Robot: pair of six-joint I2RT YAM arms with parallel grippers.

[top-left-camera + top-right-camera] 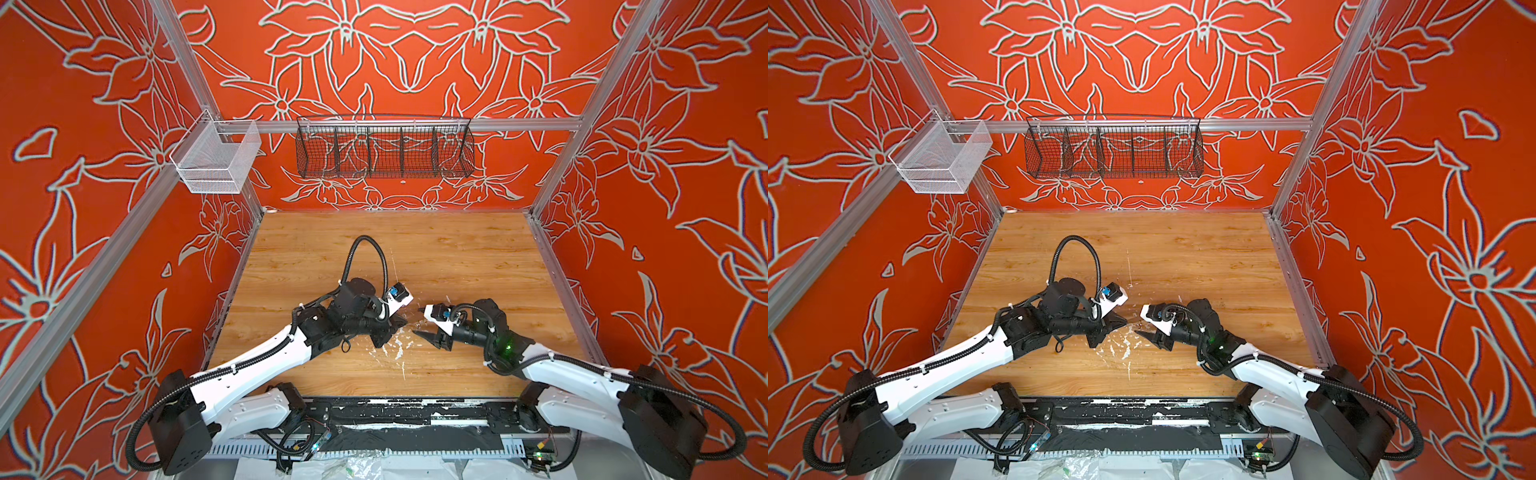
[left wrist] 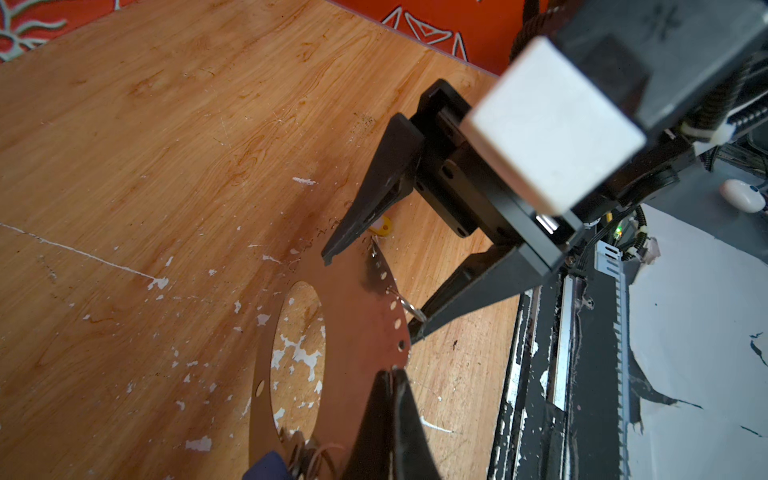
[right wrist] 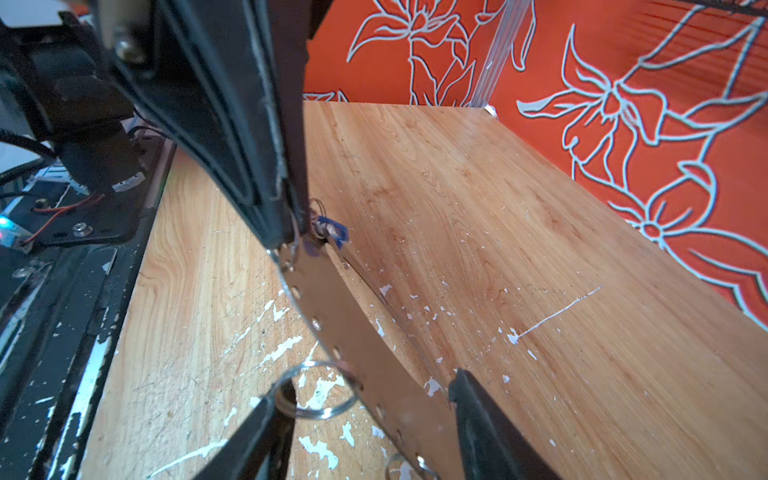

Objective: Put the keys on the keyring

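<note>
Here, two robot arms meet over the near middle of a scratched wooden table (image 1: 436,257). The left gripper (image 2: 392,376) has its jaws pressed together on the edge of the keyring (image 2: 353,316), a flat grey-brown ring with small holes along its rim. The ring is lifted off the table at that edge and tilted between the two grippers. The right gripper (image 3: 365,399) has its jaws spread, one on each side of the ring's band: one fingertip (image 3: 270,409) touches a small metal split ring (image 3: 320,390) hanging from the rim, while the other sits on the inner side of the band. It is not pinching anything. In the left wrist view a yellow tag (image 2: 381,226) shows behind a right gripper finger, by the ring's rim. A blue tag (image 2: 266,465) sits close to the left gripper, among a cluster of split rings. On the far wall hang a black wire basket (image 1: 384,149) and, further left, a clear mesh bin (image 1: 216,156).
</note>
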